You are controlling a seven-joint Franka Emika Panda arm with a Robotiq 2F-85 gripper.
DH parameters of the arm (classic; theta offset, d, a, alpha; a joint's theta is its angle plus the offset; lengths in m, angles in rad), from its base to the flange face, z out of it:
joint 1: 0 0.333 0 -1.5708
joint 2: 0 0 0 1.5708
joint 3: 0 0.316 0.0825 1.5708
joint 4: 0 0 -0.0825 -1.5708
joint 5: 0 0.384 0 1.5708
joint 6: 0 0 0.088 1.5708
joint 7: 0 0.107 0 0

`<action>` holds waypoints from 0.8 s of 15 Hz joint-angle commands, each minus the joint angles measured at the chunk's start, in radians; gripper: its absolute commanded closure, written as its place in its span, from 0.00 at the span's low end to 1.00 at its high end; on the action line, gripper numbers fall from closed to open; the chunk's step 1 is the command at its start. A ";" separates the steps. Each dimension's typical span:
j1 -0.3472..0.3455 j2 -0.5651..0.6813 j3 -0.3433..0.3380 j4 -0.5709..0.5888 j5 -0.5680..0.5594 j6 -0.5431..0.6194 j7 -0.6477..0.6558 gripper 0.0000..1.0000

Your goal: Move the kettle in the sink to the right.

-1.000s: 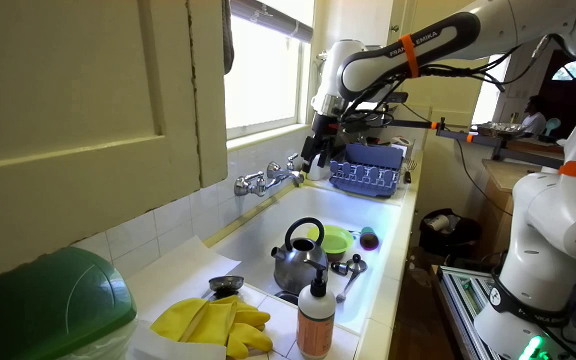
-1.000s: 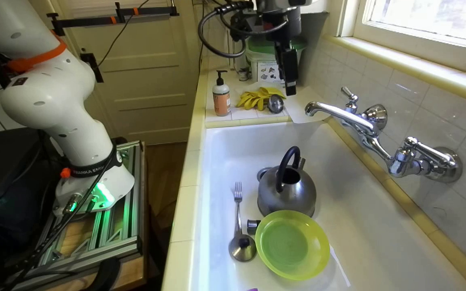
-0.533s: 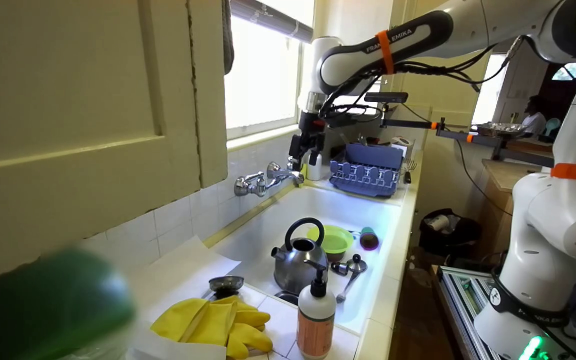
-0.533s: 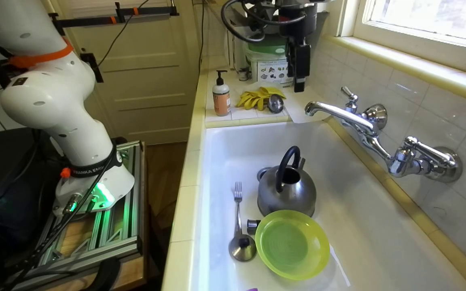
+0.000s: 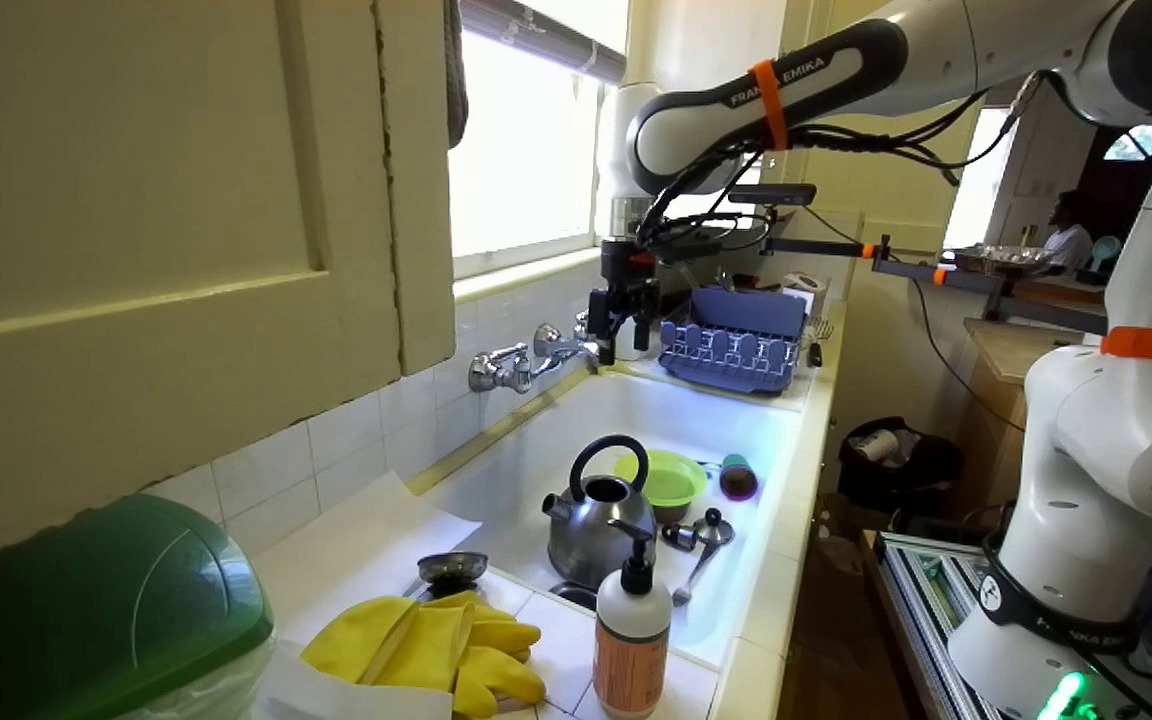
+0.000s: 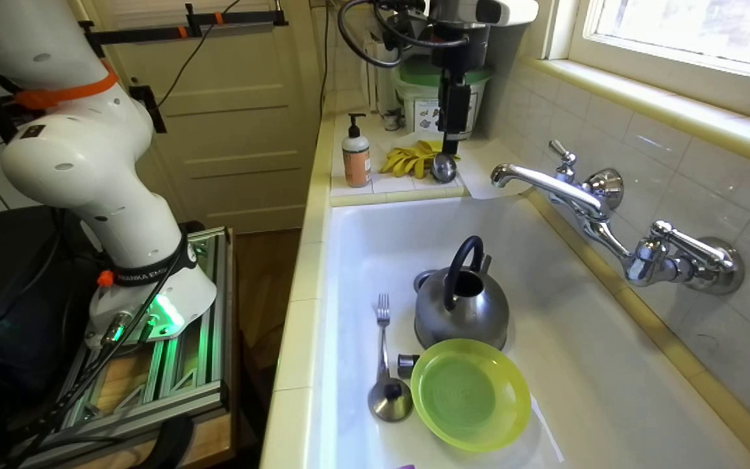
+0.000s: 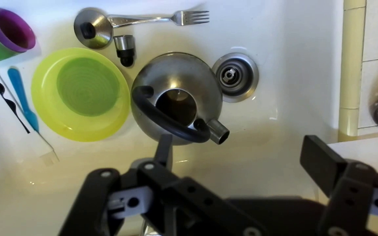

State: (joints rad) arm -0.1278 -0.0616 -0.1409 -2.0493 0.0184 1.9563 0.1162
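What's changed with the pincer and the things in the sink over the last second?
The arm shifted toward the window and the pincer swung from a slant to nearly upright, then dipped slightly. Nothing was taken hold of or let go; the jaws stand open. The kettle stayed put in the sink, as did the lime-green bowl and the fork.

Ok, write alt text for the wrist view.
An open-topped metal kettle with a black handle sits in a white sink, seen from above, the empty, open gripper in the foreground. Left of the kettle is a yellow-green dish, right a drain, with a lid and fork near the top edge.
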 commanded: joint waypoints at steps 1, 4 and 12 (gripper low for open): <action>-0.003 0.000 0.003 0.002 0.000 -0.002 0.000 0.00; -0.002 -0.018 0.010 -0.053 -0.028 0.031 0.106 0.00; 0.001 -0.072 0.060 -0.323 -0.085 0.256 0.439 0.00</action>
State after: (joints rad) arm -0.1250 -0.0926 -0.0981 -2.2576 -0.0109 2.0835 0.4191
